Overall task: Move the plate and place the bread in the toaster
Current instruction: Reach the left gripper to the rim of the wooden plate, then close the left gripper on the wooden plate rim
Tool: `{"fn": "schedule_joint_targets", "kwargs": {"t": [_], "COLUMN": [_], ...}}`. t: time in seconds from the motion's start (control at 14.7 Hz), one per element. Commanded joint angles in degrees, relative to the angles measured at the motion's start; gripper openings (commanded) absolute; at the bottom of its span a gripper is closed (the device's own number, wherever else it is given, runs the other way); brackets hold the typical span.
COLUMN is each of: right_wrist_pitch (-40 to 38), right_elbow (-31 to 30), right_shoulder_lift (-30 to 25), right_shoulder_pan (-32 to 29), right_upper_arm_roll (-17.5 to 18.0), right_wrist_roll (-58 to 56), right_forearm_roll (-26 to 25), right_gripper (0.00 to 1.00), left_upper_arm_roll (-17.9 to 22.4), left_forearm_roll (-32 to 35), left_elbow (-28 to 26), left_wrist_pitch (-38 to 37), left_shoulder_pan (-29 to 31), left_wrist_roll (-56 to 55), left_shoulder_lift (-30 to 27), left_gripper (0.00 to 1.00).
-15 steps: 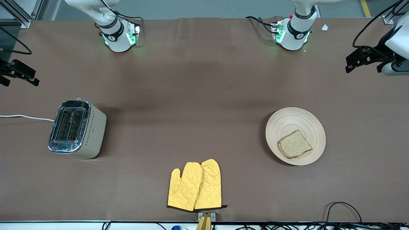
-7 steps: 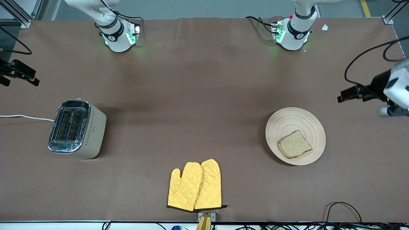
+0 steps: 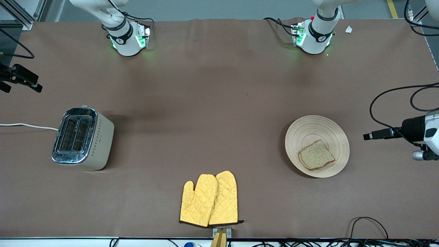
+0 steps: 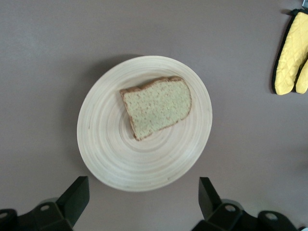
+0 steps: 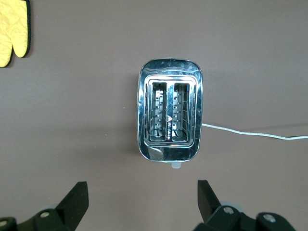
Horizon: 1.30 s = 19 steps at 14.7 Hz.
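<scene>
A light wooden plate (image 3: pixel 310 132) lies toward the left arm's end of the table, with the slice of brown bread (image 3: pixel 316 159) on it. In the left wrist view the plate (image 4: pixel 106 144) and the bread (image 4: pixel 156 107) fill the middle. My left gripper (image 3: pixel 368 136) (image 4: pixel 143 192) hangs open and empty over the table beside the plate, apart from its rim. The cream toaster (image 3: pixel 82 138) (image 5: pixel 169 115) stands at the right arm's end, both slots empty. There my right gripper (image 3: pixel 20 82) (image 5: pixel 142 192) waits open in the air, over the table a little farther from the front camera than the toaster.
A pair of yellow oven mitts (image 3: pixel 209 199) lies near the table's front edge, midway between toaster and plate. The toaster's white cord (image 3: pixel 27 126) runs off the right arm's end. Loose black cables (image 3: pixel 368 223) lie at the front edge near the left arm's end.
The left arm has swung toward the front camera and now hangs level with the plate. The right arm, plate, bread and toaster have not moved.
</scene>
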Motion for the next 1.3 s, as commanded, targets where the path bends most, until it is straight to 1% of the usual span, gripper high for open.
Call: {"fn": "schedule_joint_targets", "kwargs": {"t": [0.0, 0.07, 0.2, 0.27, 0.34, 0.55, 0.61, 0.75, 0.89, 0.95, 1.02, 1.23], "right_wrist_pitch": [0.3, 0.4, 0.3, 0.4, 0.4, 0.3, 0.4, 0.4, 0.4, 0.3, 0.4, 0.3], "right_elbow": [-1.5, -1.5, -1.5, -1.5, -1.5, -1.5, -1.5, -1.5, -1.5, -1.5, -1.5, -1.5], "right_shoulder_lift": [-1.6, -1.6, -1.6, -1.6, -1.6, -1.6, -1.6, -1.6, -1.6, -1.6, -1.6, -1.6], "right_shoulder_pan": [-0.3, -0.3, -0.4, -0.3, -0.3, -0.4, -0.4, -0.3, -0.4, -0.3, -0.4, -0.3], "right_upper_arm_roll": [0.3, 0.3, 0.3, 0.3, 0.3, 0.3, 0.3, 0.3, 0.3, 0.3, 0.3, 0.3], "right_wrist_roll": [-0.3, -0.3, -0.3, -0.3, -0.3, -0.3, -0.3, -0.3, -0.3, -0.3, -0.3, -0.3], "right_forearm_roll": [-0.9, -0.9, -0.9, -0.9, -0.9, -0.9, -0.9, -0.9, -0.9, -0.9, -0.9, -0.9], "right_gripper": [1.0, 1.0, 1.0, 1.0, 1.0, 1.0, 1.0, 1.0, 1.0, 1.0, 1.0, 1.0], "left_upper_arm_roll": [-0.2, -0.2, -0.3, -0.2, -0.2, -0.3, -0.3, -0.2, -0.2, -0.3, -0.3, -0.3], "left_forearm_roll": [-3.4, -4.0, -9.1, -11.7, -13.0, -15.4, -17.2, -20.9, -22.2, -22.3, -22.9, -24.7], "left_elbow": [1.4, 1.4, 0.5, -1.2, -2.8, -3.2, -3.1, -2.9, -2.9, -2.9, -2.9, -2.9], "left_wrist_pitch": [2.1, 2.6, 3.3, 4.6, 6.6, 7.3, 7.4, 7.5, 7.5, 7.5, 7.5, 7.4], "left_shoulder_pan": [2.5, 3.8, 6.2, 7.0, 7.6, 8.7, 9.1, 10.0, 10.1, 10.1, 10.1, 10.1], "left_wrist_roll": [5.2, 7.0, 14.8, 18.6, 21.7, 26.3, 28.8, 34.4, 37.2, 37.5, 37.5, 37.6], "left_shoulder_lift": [4.6, 6.4, 10.0, 10.8, 11.3, 14.4, 15.5, 18.5, 20.0, 20.3, 20.6, 21.6], "left_gripper": [1.0, 1.0, 1.0, 1.0, 1.0, 0.99, 0.96, 0.86, 0.75, 0.68, 0.63, 0.56]}}
